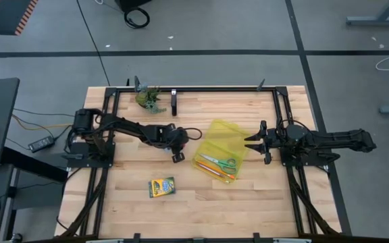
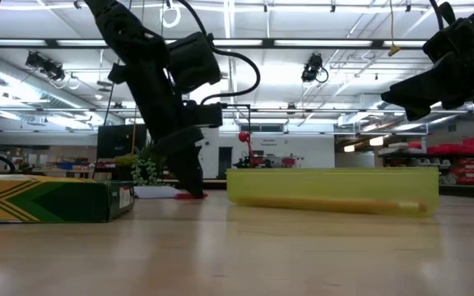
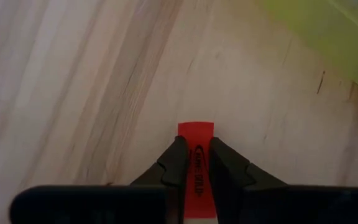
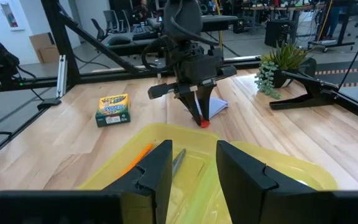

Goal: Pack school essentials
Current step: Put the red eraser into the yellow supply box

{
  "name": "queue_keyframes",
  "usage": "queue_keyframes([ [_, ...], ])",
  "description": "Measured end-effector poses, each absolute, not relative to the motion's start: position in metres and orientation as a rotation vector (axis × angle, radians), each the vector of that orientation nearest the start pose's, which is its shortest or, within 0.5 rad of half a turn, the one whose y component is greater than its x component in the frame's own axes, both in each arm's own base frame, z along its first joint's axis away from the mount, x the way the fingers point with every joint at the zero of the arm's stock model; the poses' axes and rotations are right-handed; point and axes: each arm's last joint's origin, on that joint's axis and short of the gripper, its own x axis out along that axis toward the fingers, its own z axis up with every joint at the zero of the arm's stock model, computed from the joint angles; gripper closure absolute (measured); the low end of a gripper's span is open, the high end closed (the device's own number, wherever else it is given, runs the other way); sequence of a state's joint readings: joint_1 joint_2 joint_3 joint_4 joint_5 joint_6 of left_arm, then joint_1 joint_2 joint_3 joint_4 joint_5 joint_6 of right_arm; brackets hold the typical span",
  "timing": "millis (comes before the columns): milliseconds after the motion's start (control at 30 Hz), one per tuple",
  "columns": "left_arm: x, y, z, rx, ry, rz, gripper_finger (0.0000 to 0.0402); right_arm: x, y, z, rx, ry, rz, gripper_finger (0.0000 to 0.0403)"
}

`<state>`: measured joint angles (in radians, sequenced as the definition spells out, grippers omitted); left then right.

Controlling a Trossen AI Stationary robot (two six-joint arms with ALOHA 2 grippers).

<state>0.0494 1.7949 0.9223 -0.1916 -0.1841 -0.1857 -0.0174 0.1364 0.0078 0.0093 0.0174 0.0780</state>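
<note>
My left gripper (image 1: 177,156) stands just left of the translucent yellow pouch (image 1: 229,135), pointing down, shut on a small red flat piece (image 3: 196,132). Just left of it lies the white-and-blue pad (image 4: 216,107). The pouch lies open on the table with the green-handled scissors (image 1: 220,162) and orange pencils (image 1: 215,171) inside. The yellow-green crayon box (image 1: 161,186) lies flat nearer the table's near edge. My right gripper (image 4: 194,165) hovers open over the pouch's right edge. My left gripper pinches the red flat piece (image 3: 196,167) between its two fingers, coming from above and pointing down. The piece's free end (image 3: 196,129) sticks out beyond the fingertips, at or just above the wood (image 2: 189,196); whether it touches the table I cannot tell.
A green leafy figure (image 1: 148,98) stands at the far edge on the left, beside a black stand (image 4: 309,93). A black frame (image 1: 201,88) runs along the table's far edge and sides. Bare wood lies in front of the pouch and around the crayon box.
</note>
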Motion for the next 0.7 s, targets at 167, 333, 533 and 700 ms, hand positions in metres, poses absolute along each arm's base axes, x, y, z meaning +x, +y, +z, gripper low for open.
queue_keyframes([
  [167, 0.340, 0.024, 0.142, -0.071, 1.020, 0.290, 0.0344, 0.105, -0.002, 0.156, 0.078, 0.118, -0.039, 0.0272],
  [333, 0.350, 0.023, 0.157, -0.039, 1.007, 0.273, 0.0350, 0.105, -0.002, 0.156, 0.078, 0.118, -0.039, 0.0272],
  [533, 0.361, 0.018, 0.176, -0.021, 0.968, 0.255, 0.0344, 0.105, -0.002, 0.156, 0.078, 0.118, -0.039, 0.0272],
  [700, 0.370, 0.004, 0.190, 0.015, 0.917, 0.209, 0.0347, 0.105, -0.002, 0.156, 0.078, 0.118, -0.039, 0.0272],
])
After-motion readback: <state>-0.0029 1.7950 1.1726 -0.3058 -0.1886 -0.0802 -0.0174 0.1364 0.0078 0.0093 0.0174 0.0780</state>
